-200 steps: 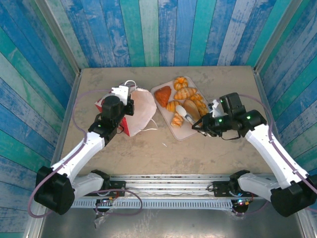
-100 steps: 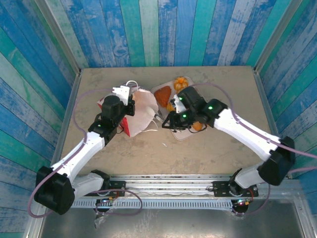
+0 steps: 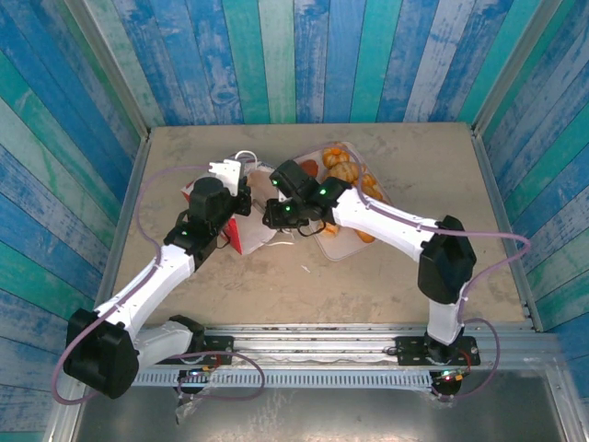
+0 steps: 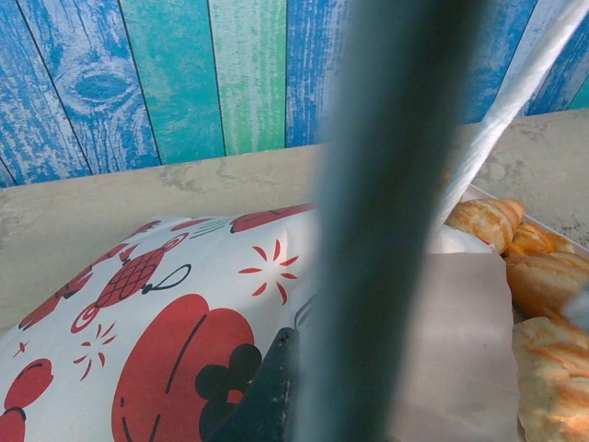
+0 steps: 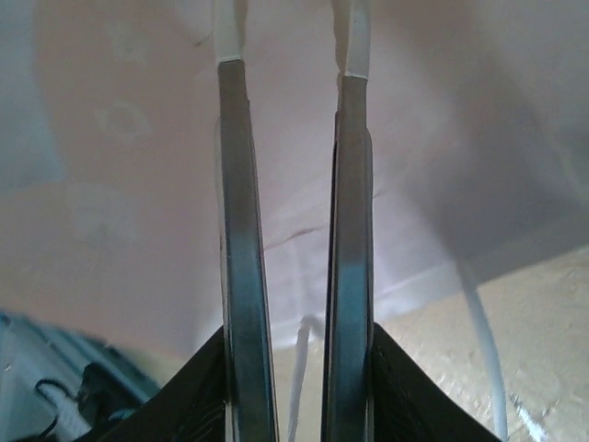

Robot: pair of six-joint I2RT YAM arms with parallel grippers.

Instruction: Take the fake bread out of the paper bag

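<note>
Where the paper bag (image 3: 260,198) lies: on its side, left of the worktop's (image 3: 386,276) middle and toward the far edge, with its red band on the near-left side.
Fake bread (image 3: 342,166): golden pieces on the pale tray (image 3: 339,245) just right of the bag; whether any is inside the bag cannot be told.
Left gripper (image 3: 235,180): at the bag's far-left end, tips pressed together; whether paper is pinched cannot be told.
Right gripper (image 5: 290,55): arm across the tray, tips at the bag's right side, fingers (image 5: 232,203) a narrow slit apart, nothing between them, pale paper behind.
Left wrist view: the bag's printed side below, bread at right.
</note>
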